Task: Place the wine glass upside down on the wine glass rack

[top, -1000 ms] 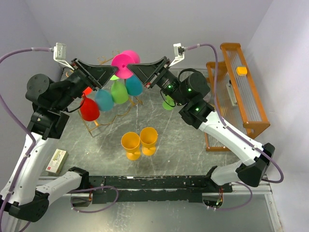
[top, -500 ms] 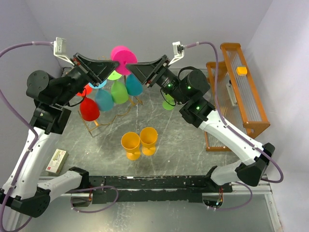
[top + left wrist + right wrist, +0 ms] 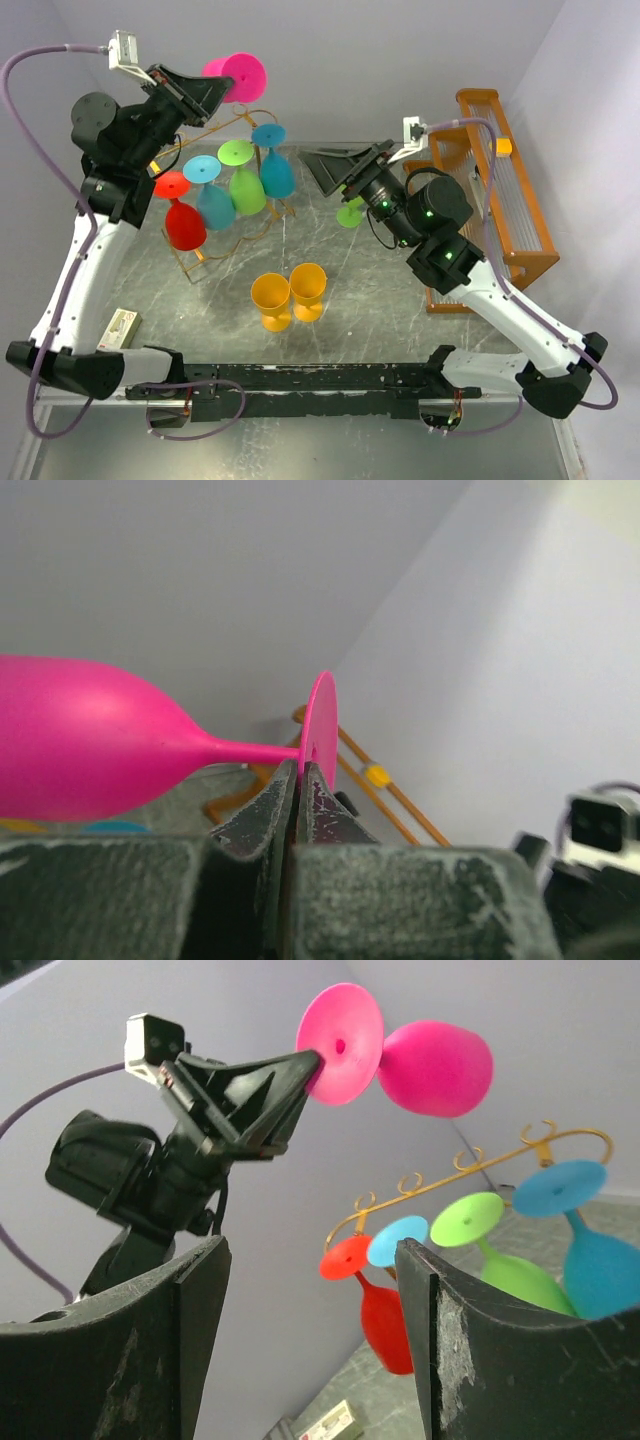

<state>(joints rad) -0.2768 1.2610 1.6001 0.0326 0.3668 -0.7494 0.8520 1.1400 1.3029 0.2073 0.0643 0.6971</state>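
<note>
As left end effector (image 3: 300, 776) pinches its foot, wine glass (image 3: 92, 736) sideways (aloft)

Bright, even, diffuse light from above, faint soft shadows, slight sheen on the marble table (image 3: 370, 290), top view sharp, wine glass (image 3: 90, 740) and background a bit soft in left wrist view.

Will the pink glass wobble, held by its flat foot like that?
Probably a bit: the left gripper pinches the pink glass only by its thin foot edge, with the bowl sticking out sideways. It looks like matte plastic, so likely light and hard to break. Set down sideways, it might roll.
</note>
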